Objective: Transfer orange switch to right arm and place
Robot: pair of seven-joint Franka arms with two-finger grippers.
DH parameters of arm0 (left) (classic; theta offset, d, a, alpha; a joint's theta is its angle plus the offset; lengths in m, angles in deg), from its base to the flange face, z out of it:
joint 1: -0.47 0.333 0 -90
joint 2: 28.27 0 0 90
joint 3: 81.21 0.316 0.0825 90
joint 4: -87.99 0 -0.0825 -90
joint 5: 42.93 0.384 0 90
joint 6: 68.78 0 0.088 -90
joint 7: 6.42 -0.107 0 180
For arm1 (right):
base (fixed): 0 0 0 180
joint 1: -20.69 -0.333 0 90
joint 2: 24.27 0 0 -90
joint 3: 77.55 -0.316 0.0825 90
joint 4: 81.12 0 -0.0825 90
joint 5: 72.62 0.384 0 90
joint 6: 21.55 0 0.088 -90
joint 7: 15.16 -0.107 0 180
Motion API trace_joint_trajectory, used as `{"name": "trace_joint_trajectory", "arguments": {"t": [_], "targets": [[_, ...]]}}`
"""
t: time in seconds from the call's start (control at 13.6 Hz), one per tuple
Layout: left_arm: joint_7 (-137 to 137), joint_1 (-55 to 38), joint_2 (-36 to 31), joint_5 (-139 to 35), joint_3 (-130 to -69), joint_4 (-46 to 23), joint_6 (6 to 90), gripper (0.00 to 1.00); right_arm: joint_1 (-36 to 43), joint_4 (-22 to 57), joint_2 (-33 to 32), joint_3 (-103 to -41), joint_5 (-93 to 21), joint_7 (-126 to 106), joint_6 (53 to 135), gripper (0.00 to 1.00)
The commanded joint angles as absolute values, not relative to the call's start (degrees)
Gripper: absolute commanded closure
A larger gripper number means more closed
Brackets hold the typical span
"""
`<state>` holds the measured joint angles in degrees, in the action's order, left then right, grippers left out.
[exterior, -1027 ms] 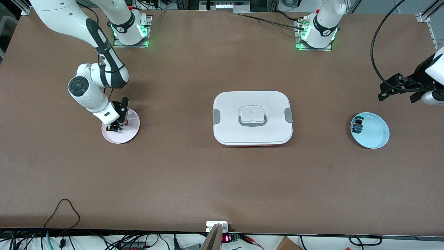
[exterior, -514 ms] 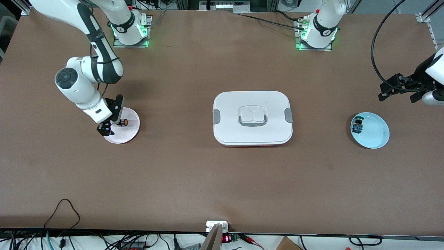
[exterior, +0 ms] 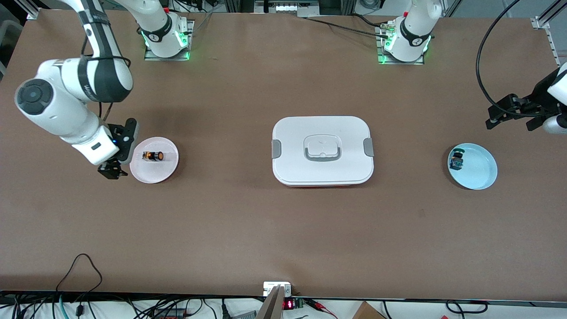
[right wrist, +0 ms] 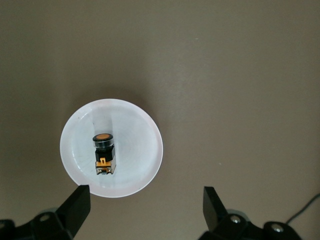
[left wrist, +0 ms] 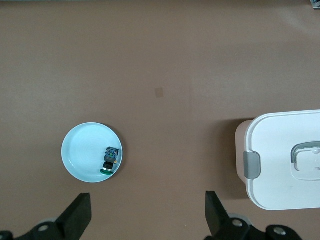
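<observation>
**A:** Where is the orange switch [exterior: 153, 156] right now?

**B:** It lies on its side in the pink dish [exterior: 168, 170], just beside my right claw [exterior: 113, 170], toward the middle of the worktop [exterior: 248, 230] from it. In the right wrist view it sits inside the dish, round orange button end pointing away from the claw fingers, touching nothing but the dish.

**A:** So what is the right claw holding?

**B:** Nothing. Its fingers are spread wide and it hangs high over bare worktop at the dish's edge, clear of the switch.

**A:** And your left claw [exterior: 514, 116]?

**B:** Also spread and empty, waiting above the worktop at its own end. Below and just past it stands the light blue dish [exterior: 480, 177] with the small blue-and-green component [exterior: 456, 160] in it. Between my two claws sits the white lidded box [exterior: 322, 150] with its grey latches.

**A:** Which step does that make this?

**B:** As I judge it, the placing is done: the switch rests in the pink dish and neither claw touches it. The right arm has already drawn up and away, high above the dish rim, since a nudge there could slide the dish or roll the switch.
</observation>
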<state>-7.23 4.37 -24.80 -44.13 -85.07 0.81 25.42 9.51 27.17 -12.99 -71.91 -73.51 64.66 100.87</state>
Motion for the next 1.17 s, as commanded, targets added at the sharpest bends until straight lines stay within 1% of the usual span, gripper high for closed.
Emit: {"name": "trace_joint_trajectory", "arguments": {"t": [0.0, 0.15, 0.29, 0.59, 0.73, 0.88, 1.1], "targets": [[-8.18, 4.60, -25.19, -43.20, -85.07, 1.59, 24.83, 0.00, 8.04, 20.41, -12.93, -72.01, -73.15, 58.60, 92.30, 0.00], [-8.17, 4.60, -25.28, -43.11, -85.07, 1.59, 24.83, 0.00, 7.33, 17.68, -13.54, -72.01, -73.15, 51.41, 87.02, 0.00], [-8.17, 4.60, -25.19, -43.11, -85.07, 1.59, 24.83, 0.00, 6.80, 16.88, -14.60, -72.01, -73.06, 41.06, 81.22, 0.00], [-8.18, 4.51, -25.19, -43.11, -85.16, 1.59, 24.83, 0.00, 4.96, 15.91, -16.36, -72.01, -73.15, 16.12, 74.79, 0.00], [-8.17, 4.51, -25.19, -43.11, -85.16, 1.59, 24.83, 0.00, 3.90, 15.91, -17.15, -72.01, -73.15, 3.52, 72.86, 0.00], [-8.26, 4.51, -25.19, -43.11, -85.16, 1.59, 24.83, 0.00, 3.55, 15.82, -17.41, -72.01, -73.15, -3.88, 70.05, 0.00], [-8.26, 4.51, -25.10, -43.20, -85.16, 1.59, 24.83, 0.00, 3.02, 12.75, -17.15, -72.10, -73.24, -14.87, 63.55, 0.00]]}}
